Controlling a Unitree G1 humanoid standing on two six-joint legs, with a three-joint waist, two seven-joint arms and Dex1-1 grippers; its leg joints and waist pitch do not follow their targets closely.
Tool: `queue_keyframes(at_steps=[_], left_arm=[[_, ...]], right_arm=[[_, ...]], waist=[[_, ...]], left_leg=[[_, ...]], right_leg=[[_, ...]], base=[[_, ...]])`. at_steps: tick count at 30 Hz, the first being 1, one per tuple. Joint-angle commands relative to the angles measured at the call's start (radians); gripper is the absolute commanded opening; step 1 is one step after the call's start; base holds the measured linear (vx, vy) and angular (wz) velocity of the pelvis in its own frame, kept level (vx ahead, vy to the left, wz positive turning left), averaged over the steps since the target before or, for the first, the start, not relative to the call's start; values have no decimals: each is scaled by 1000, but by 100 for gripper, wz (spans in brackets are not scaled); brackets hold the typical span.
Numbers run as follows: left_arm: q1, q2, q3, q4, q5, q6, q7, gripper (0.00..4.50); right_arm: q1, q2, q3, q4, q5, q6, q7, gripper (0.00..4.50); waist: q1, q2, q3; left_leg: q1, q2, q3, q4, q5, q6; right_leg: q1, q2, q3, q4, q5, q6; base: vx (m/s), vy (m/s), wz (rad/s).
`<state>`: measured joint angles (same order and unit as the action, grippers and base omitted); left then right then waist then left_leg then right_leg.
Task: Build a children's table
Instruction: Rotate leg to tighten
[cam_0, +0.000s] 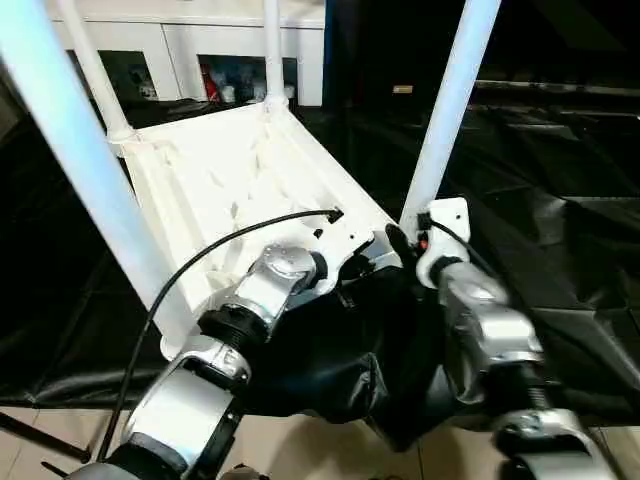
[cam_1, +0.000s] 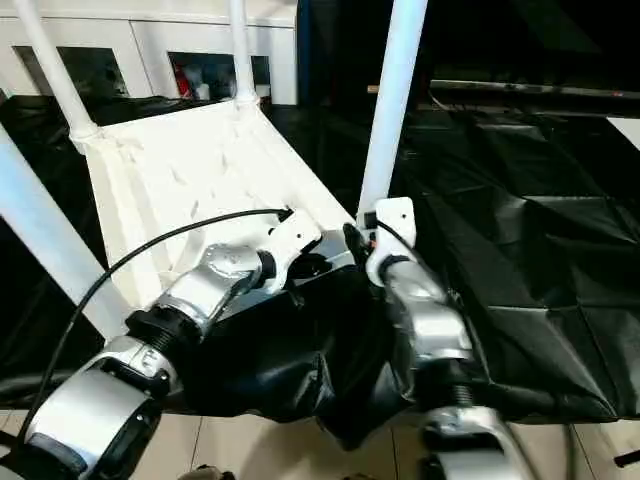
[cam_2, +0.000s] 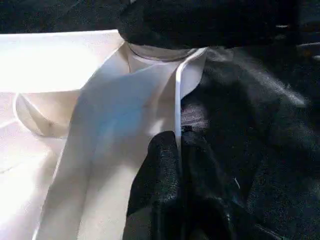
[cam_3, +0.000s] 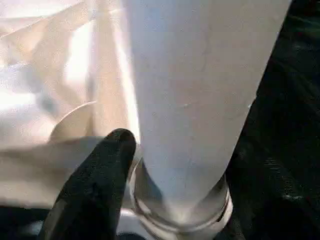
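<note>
Lying upside down on a black sheet (cam_1: 560, 270), the white tabletop (cam_0: 230, 190) shows its ribbed underside, and it is tipped up a little at the near edge. Four long white legs stand in its round corner sockets. One leg (cam_0: 75, 170) rises at the near left corner, close to the camera. Another leg (cam_0: 450, 110) rises at the near right corner. Two more legs stand at the far corners, the far left leg (cam_0: 92, 70) and the far right leg (cam_0: 272, 50).

At the near edge, the left gripper (cam_2: 177, 150) is pinched shut on the thin rim of the tabletop. Its two black fingers (cam_2: 160, 190) press together with the white edge caught between them. A black cable (cam_0: 200, 262) loops over the left arm (cam_0: 255, 295).

Just beside it, the right gripper (cam_0: 405, 240) sits at the bottom of the near right leg, where the leg goes into its socket (cam_3: 180, 215). One black finger (cam_3: 100, 185) lies close against that leg on one side. This gripper is opening, not squeezing the leg.

Behind the tabletop, a white cabinet (cam_0: 200, 50) with glass doors stands against the wall. Pale floor (cam_0: 330, 450) shows at the near side, under the hanging edge of the black sheet.
</note>
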<state>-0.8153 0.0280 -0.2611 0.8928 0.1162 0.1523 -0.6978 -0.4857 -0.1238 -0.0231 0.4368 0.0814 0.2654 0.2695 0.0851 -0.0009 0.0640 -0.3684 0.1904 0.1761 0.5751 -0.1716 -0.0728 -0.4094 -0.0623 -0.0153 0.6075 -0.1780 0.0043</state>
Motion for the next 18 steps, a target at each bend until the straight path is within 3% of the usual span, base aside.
queue_keyframes(at_steps=[1, 3, 4, 6, 8, 10, 11, 13, 18], left_arm=[[-3, 17, -1, 14, -13, -79, -54, 0], [1, 44, -5, 14, -15, -103, -95, 0], [4, 54, -6, 12, -18, -112, -117, 0], [8, 65, -9, 8, -20, -116, -140, 0], [59, 125, -44, -64, -51, -186, -346, 0], [84, 163, -69, -109, -59, -178, -444, 0], [91, 179, -78, -119, -58, -179, -472, 0], [107, 208, -89, -143, -66, -182, -537, 0], [125, 260, -117, -164, -44, -208, -601, 0]], right_arm=[[56, -50, 71, -137, 46, 46, 161, 299], [116, -124, 77, -247, 89, 67, 267, 299], [139, -155, 77, -283, 103, 70, 305, 299], [161, -185, 74, -316, 117, 74, 340, 299], [262, -322, 42, -439, 189, 99, 498, 299], [305, -386, 16, -479, 219, 111, 566, 299], [319, -406, -2, -491, 232, 120, 586, 299], [340, -437, -39, -504, 252, 131, 614, 299], [358, -476, -76, -509, 274, 150, 617, 299]], waist=[[3, -16, -60], [9, -17, -62], [9, -12, -64], [9, -15, -65], [9, -16, -63], [15, -10, -66], [16, 1, -68], [16, 3, -69], [20, 0, -66]], left_leg=[[4, 21, -6, -64, -205, 42], [6, 24, -6, -63, -205, 57], [3, 25, -8, -63, -203, 60], [2, 27, -9, -62, -196, 62], [1, 27, -9, -62, -201, 68], [4, 34, -9, -62, -198, 76], [5, 34, -9, -60, -195, 77], [7, 35, -6, -60, -205, 73], [10, 35, -5, -61, -216, 59]], right_leg=[[55, -58, 30, -86, -212, -163], [57, -61, 31, -86, -203, -162], [57, -62, 30, -83, -204, -166], [57, -62, 29, -82, -193, -169], [58, -63, 29, -85, -202, -173], [59, -66, 32, -81, -168, -199], [57, -65, 32, -78, -157, -208], [54, -63, 29, -77, -130, -234], [53, -65, 29, -79, -172, -234]], base=[[0, 0, 0], [0, 0, 0], [0, 0, 0], [0, 0, 0], [0, 0, 0], [0, 0, 0], [0, 0, 0], [0, 0, 0], [0, 0, 0]])
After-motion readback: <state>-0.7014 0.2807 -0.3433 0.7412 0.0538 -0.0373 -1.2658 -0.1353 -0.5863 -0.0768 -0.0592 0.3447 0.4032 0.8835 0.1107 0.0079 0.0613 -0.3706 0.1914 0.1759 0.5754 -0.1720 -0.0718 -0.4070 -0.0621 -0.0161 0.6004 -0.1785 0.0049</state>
